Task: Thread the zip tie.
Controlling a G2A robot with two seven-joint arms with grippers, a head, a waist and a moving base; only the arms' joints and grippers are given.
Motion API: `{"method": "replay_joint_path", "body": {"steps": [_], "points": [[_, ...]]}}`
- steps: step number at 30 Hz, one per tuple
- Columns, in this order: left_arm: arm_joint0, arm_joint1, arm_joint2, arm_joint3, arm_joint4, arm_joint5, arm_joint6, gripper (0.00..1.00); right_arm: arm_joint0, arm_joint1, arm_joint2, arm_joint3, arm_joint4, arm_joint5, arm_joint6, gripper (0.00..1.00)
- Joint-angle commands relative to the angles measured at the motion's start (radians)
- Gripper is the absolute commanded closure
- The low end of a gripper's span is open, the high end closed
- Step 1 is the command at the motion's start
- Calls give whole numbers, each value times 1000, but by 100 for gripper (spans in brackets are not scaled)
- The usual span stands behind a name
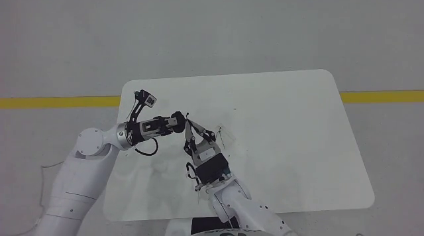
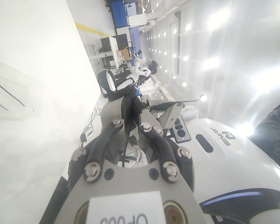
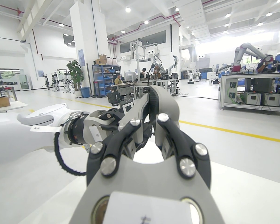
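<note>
Right gripper (image 3: 150, 99) and left gripper (image 2: 130, 110) are both pinched closed on the zip tie (image 3: 149, 81), held up over the table (image 1: 298, 136) with tips nearly meeting. I'd line up tail and head first, then feed slowly. The strand looks thin and could buckle or slip.

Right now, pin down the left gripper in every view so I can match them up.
Top view: left gripper over the table's left half, tips meeting the right gripper.
Left wrist view: its own, in the foreground.
Right wrist view: just beyond the right gripper, which pinches the zip tie.
Shared landmark: the white table.
</note>
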State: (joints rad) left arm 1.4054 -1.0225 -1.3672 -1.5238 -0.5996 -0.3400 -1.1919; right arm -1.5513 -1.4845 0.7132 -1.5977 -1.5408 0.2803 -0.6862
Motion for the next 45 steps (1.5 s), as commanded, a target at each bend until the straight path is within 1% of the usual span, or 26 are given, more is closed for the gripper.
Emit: {"method": "replay_joint_path", "body": {"steps": [1,8,17,31,45], "points": [[0,0,0,0,0,0,0,100,3,-2,-1,4,-2,2,7,100],[0,0,0,0,0,0,0,100,22,-14,-13,28,16,12,16,100],[0,0,0,0,0,0,0,100,38,-23,-22,46,29,32,2,100],[0,0,0,0,0,0,0,100,47,-29,-23,63,36,59,-1,100],[0,0,0,0,0,0,0,100,44,-36,-13,66,43,60,-15,100]]}}
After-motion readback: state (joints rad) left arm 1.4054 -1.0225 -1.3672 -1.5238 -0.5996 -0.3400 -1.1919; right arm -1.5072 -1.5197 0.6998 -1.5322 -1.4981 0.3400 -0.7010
